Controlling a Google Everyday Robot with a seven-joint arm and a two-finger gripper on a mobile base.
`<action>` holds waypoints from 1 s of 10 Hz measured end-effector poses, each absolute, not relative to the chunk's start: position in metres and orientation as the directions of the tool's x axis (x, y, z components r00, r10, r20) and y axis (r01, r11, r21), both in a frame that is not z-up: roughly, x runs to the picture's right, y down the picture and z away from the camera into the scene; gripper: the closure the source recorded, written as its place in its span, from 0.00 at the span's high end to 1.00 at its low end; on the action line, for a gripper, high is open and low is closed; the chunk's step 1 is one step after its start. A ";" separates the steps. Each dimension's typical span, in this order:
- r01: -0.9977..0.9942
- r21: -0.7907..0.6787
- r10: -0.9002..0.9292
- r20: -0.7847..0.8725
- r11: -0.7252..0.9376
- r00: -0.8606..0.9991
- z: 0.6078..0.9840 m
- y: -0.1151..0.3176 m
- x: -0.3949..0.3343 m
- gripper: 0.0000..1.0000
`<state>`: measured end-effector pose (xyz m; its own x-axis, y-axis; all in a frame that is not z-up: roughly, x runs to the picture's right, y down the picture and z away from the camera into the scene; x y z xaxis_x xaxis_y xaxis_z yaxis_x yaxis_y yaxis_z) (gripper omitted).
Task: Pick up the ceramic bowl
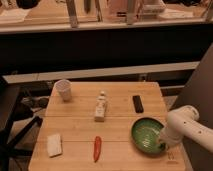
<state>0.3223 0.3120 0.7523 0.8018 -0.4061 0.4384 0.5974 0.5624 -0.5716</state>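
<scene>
Gripper [161,145] at right rim of ceramic bowl [145,133], hold cannot be told; red chili [97,148] well left, black remote [138,103] beyond.

Wooden worktop [120,125], slatted, light-coloured, seen from above.
- Ceramic bowl [145,134]: green, round, shallow, darker rim; front right area, upright.
- Tool [161,145]: at the end of a white arm [187,125] entering from the right; sits at the bowl's right rim, near the front right corner.
- White cup [63,90]: upright, back left.
- Small pale bottle [101,106]: centre, well apart from the bowl.
- Black rectangular object [138,103]: flat, just behind the bowl.
- Red pepper [97,148]: front centre, lying lengthwise, left of the bowl.
- White pad [54,144]: front left, flat.
</scene>
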 end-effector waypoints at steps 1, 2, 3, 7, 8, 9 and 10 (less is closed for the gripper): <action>0.597 -0.572 -0.406 0.438 0.563 0.802 0.752 0.312 0.323 0.05; 0.597 -0.572 -0.406 0.438 0.563 0.802 0.752 0.312 0.323 0.05; 0.596 -0.572 -0.405 0.438 0.563 0.802 0.752 0.312 0.323 0.05; 0.596 -0.573 -0.405 0.437 0.562 0.803 0.751 0.312 0.323 0.05; 0.596 -0.573 -0.405 0.437 0.562 0.803 0.751 0.312 0.323 0.05; 0.596 -0.574 -0.405 0.437 0.562 0.803 0.751 0.311 0.323 0.05; 0.596 -0.580 -0.408 0.434 0.556 0.803 0.747 0.308 0.325 0.05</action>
